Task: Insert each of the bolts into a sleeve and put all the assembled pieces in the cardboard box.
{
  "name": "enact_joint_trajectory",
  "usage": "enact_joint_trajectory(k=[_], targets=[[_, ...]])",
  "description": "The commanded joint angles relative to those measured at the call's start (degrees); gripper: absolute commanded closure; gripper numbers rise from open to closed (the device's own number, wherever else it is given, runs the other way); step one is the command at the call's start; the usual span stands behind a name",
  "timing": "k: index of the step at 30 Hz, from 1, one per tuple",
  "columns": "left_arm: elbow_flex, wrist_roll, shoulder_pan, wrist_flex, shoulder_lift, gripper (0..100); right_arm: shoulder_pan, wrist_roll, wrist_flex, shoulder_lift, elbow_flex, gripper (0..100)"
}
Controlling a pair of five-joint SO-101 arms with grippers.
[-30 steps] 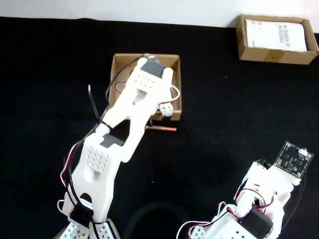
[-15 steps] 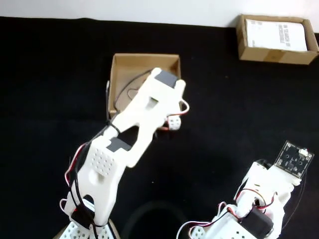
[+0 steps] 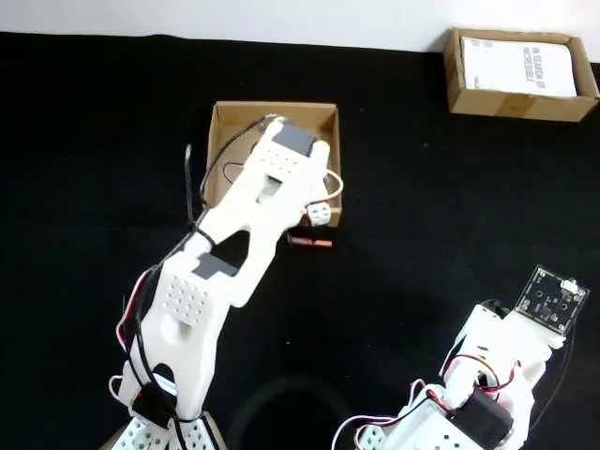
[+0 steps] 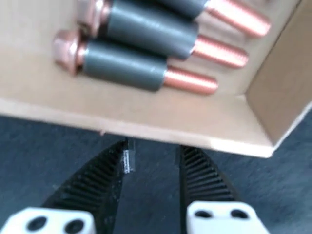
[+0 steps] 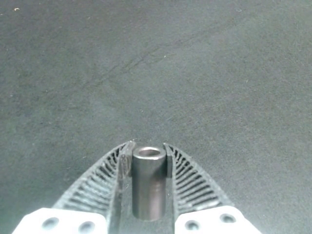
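Note:
Three copper bolts in grey sleeves point(image 4: 126, 63) lie side by side inside the cardboard box point(image 4: 146, 131). My left gripper point(image 4: 151, 148) is open with nothing between its fingers, hanging over the black mat just outside the box's near wall. In the high view the left arm point(image 3: 272, 187) stretches over the cardboard box point(image 3: 225, 117), and a loose copper bolt point(image 3: 310, 242) lies on the mat just in front of the box. My right gripper point(image 5: 147, 148) is shut on an upright grey sleeve point(image 5: 147, 180) above bare mat; the right arm point(image 3: 506, 375) sits at the lower right.
A second cardboard box point(image 3: 455, 84) holding a printed sheet stands at the back right corner. Black mat point(image 3: 450, 206) covers the table between the two arms.
The left arm swung right and toward the front, covering the loose bolt, then came back over the box. The bolt shows again in front of the box. The right arm has not moved.

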Motion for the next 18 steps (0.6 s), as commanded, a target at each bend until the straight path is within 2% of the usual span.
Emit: enact_joint_trajectory(k=[1, 12, 18], targets=[[-0.40, 0.26, -0.66, -1.05, 1.89, 85, -0.57, 1.49, -1.10, -0.48, -0.13, 99.2], [-0.40, 2.29, -0.75, -0.35, 7.25, 85, -0.66, 3.25, -1.01, -0.48, -0.13, 99.2], [-4.97, 5.89, -3.74, 1.85, 7.87, 85, -4.26, 3.25, -0.57, -0.48, -0.31, 99.2]])
